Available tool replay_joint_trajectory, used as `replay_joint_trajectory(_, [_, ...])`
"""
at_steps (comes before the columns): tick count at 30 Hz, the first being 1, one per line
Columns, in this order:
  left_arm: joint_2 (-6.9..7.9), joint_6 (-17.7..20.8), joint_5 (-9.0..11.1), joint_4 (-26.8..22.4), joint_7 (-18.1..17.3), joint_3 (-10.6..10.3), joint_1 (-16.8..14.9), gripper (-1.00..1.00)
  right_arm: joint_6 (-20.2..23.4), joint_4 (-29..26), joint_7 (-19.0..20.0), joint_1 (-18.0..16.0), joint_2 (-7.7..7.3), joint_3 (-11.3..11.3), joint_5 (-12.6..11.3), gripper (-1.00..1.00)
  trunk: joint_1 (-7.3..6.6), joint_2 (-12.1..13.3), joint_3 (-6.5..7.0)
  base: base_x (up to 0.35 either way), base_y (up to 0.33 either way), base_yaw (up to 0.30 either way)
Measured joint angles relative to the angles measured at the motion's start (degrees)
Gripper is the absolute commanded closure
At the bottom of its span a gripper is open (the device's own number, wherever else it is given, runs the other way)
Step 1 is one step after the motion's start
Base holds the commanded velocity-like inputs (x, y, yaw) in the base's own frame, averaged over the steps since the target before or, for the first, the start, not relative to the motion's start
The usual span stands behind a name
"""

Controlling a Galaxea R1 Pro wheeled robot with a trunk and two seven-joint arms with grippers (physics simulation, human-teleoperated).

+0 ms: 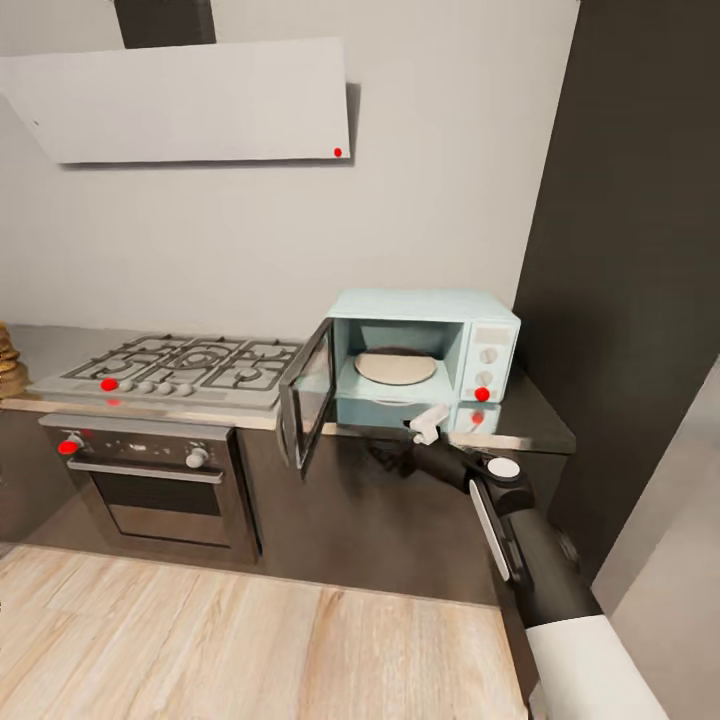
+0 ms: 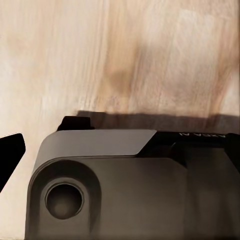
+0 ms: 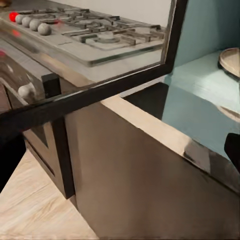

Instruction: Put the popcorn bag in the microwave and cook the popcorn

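Microwave (image 1: 425, 355) sits on the dark glossy counter (image 1: 540, 425) by the tall dark panel, door (image 1: 305, 395) swung wide to the robot's left, prob. so the cavity is free for loading. Turntable plate (image 1: 395, 367) inside is bare; no popcorn bag in there. At the far left edge of the head view, a golden-tan lump (image 1: 10, 362) on the light-grey counter may be the bag, but it's cut off, can't confirm.

Right tool (image 1: 428, 424) hangs just below the counter edge in front of the microwave, near the door's lower corner, w/ nothing visibly in it; whether it's open or closed, can't tell. Right wrist cam looks past the door frame (image 3: 170, 35) to the gas hob (image 3: 95, 35) and the mint interior (image 3: 210, 85).

Left wrist cam faces the wood floor (image 2: 120, 55) over the robot's own grey body (image 2: 125, 190); dark fingertip (image 2: 10, 152) at the frame edge, tool state can't tell.

Judgement: door step looks done, bag fetch seems next
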Motion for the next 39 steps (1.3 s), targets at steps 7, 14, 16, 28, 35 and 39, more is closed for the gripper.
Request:
replay_joint_trajectory(7, [0.33,-0.06,0.03,-0.09,0.0,0.18,-0.24,-1.0,-9.11,4.85,-0.83,11.79,-0.17,-0.3,0.25,-1.0,-0.02,0.0,-0.01,-0.018,-0.008,0.0])
replay_joint_trajectory(14, [-0.05,0.01,-0.12,-0.01,0.25,0.12,-0.34,-1.0,-18.82,17.81,-2.34,16.53,-1.17,-2.04,1.03,-1.0,-0.02,-0.01,-0.01,0.0,0.0,0.0])
replay_joint_trajectory(16, [-0.06,0.01,-0.15,-0.01,0.25,0.12,-0.45,-1.0,-18.17,18.45,-2.24,17.18,-1.52,-2.03,1.38,-1.0,-0.02,-0.01,-0.01,0.0,0.0,0.0])
replay_joint_trajectory(28, [-0.11,0.01,-0.15,-0.03,0.43,0.2,-0.7,-1.0,-15.56,22.35,-2.64,21.06,-5.35,-2.29,1.99,-1.0,-0.02,-0.01,-0.01,0.0,0.0,0.0])
replay_joint_trajectory(35, [-0.1,0.01,-0.04,-0.06,0.51,0.27,-0.61,-1.0,-29.94,36.8,-17.32,23.43,-1.16,-1.71,2.1,-1.0,-0.02,-0.01,0.0,0.0,0.0,0.032])
replay_joint_trajectory(39, [0.06,0.01,0.0,-0.07,0.53,0.36,-0.54,-1.0,-30.31,38.68,-18.7,23.44,-0.14,-1.83,1.81,-1.0,-0.02,-0.01,0.11,0.0,0.0,0.214])
